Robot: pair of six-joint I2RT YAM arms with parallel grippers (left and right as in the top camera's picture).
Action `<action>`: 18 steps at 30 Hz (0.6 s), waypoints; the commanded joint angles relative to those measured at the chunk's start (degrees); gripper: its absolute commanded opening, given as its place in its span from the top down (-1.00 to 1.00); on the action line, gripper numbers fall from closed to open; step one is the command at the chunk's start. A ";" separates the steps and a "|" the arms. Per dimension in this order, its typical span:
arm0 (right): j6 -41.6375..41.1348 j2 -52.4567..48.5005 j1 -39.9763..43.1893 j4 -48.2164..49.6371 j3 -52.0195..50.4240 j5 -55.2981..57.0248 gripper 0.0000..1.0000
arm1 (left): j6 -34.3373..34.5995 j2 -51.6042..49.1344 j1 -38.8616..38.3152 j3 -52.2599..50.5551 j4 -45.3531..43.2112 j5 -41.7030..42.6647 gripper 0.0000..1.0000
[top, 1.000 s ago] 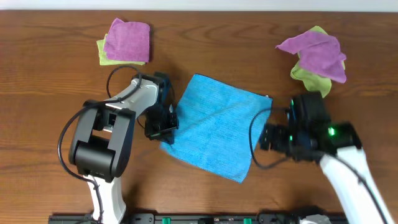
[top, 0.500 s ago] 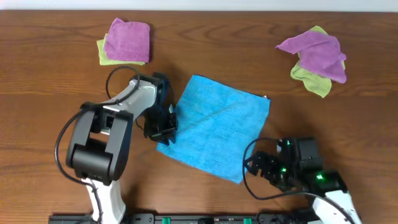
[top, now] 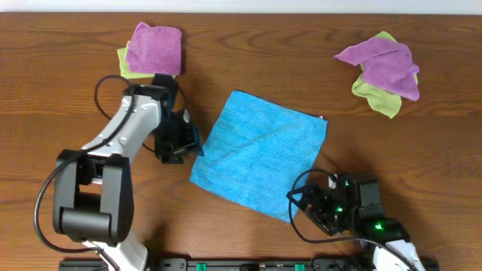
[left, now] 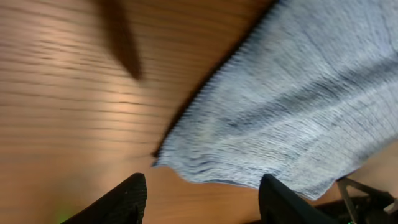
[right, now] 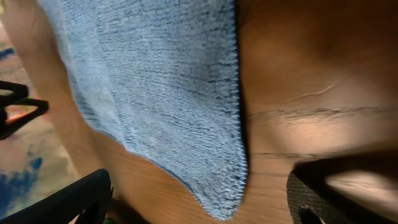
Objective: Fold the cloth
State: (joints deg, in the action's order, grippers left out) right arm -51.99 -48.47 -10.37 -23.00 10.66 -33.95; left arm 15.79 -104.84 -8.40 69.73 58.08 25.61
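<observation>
The sky-blue cloth (top: 260,159) lies spread flat as a tilted square in the middle of the table, with a diagonal crease across it. My left gripper (top: 185,144) stands open just off the cloth's left corner (left: 163,160), and only bare wood shows between its fingers (left: 127,198). My right gripper (top: 305,202) is open at the cloth's near corner (right: 227,202). That corner lies between the two wide-spread fingertips (right: 74,199), and neither of them touches it.
A folded purple cloth on a light green one (top: 153,50) sits at the back left. A rumpled purple and green heap (top: 381,68) sits at the back right. Bare wooden table (top: 68,98) surrounds the cloth.
My left gripper has opened, let go of the cloth's left corner and drawn back up and left. My right arm swung from the cloth's right side down to its near corner.
</observation>
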 commanded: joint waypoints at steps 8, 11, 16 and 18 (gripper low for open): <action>-4.72 -2.80 -4.20 -0.52 -3.78 3.85 -0.75 | -2.58 0.72 6.14 -0.26 0.15 -2.08 -0.19; -6.56 -3.96 -6.71 1.42 -4.04 5.14 -0.71 | -2.97 0.72 6.25 -0.26 -0.07 -2.08 -0.20; -9.64 -6.71 -10.97 5.07 -4.35 7.65 -0.68 | -3.19 0.70 6.25 -0.28 -0.72 -2.27 -0.22; -10.23 -8.17 -12.26 6.38 -4.39 8.22 -0.68 | -3.17 0.70 6.25 -0.46 -1.22 -2.25 -0.22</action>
State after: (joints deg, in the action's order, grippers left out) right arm -59.59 -53.19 -20.60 -15.22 10.07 -32.99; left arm 13.50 -104.86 -2.35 69.73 57.06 24.14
